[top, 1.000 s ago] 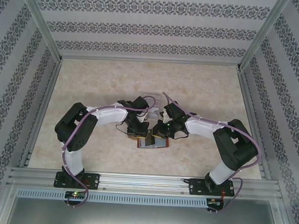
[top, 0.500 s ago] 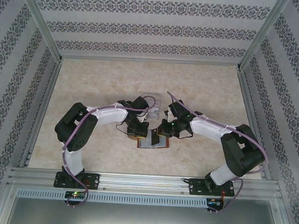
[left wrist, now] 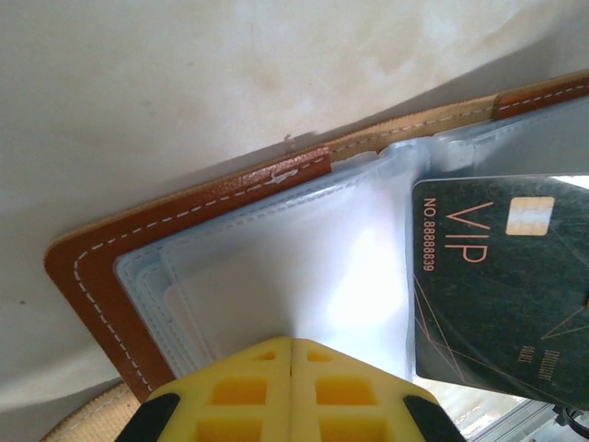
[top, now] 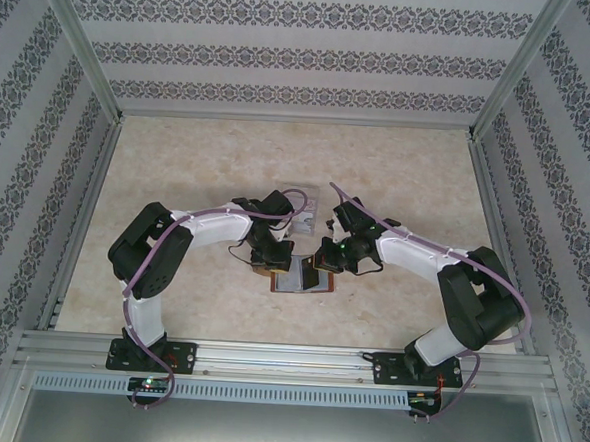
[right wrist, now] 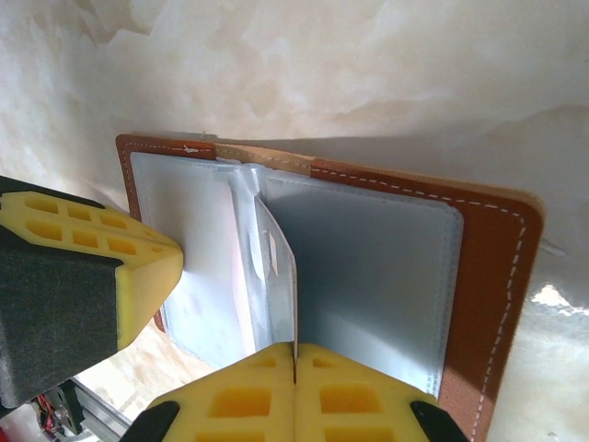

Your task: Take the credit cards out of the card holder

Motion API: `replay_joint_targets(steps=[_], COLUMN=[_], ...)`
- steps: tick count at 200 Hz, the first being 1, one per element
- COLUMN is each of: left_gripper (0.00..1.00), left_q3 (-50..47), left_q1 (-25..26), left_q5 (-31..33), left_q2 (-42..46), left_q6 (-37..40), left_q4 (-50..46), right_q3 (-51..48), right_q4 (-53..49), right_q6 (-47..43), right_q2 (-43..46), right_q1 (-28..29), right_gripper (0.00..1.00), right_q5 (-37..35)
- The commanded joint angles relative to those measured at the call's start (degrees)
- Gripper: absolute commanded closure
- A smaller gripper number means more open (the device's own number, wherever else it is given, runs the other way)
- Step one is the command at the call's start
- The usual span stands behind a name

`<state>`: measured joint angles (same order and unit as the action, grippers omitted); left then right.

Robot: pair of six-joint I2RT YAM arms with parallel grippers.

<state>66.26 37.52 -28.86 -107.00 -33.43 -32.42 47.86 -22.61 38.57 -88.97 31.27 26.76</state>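
Left wrist: I read "VIP", "NO.88888839" on dark card (left wrist: 497, 285), right of L gripper (left wrist: 292, 343), pads together; R gripper (right wrist: 294, 348) pinches that card (right wrist: 276, 272).

Dark card (left wrist: 497, 285) partly off-frame.

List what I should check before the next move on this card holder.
1. Card holder lies open on the table: ok.
2. Left fingers are shut and press on the clear pockets: ok.
3. Right fingers are shut on the upright VIP card: ok.
4. Card is fully out of its pocket: cannot tell, its far end is out of frame.
5. Other cards are in the pockets: cannot tell.
6. The two arms are close but not touching: ok.
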Motion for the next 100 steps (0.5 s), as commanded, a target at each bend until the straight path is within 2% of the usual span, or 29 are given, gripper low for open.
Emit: replay_joint_targets(steps=[1,100], left_gripper=[0.97,0.97], left_q3=[-0.79,-3.17], left_q1=[0.46,0.48], left_q5=[2.34,2.32], left_q2=[0.75,3.7], left_q6=[-0.05,-0.58], left_q4=[-2.11,-1.67], right_q3=[0.84,4.9], right_q4=[-2.93,-1.84], right_q6=[-1.14,-1.63], right_q2=[0.73,-3.06], right_q1=[0.1,3.67], right_gripper=[0.93,0.95], right_q5=[-2.6,-1.57])
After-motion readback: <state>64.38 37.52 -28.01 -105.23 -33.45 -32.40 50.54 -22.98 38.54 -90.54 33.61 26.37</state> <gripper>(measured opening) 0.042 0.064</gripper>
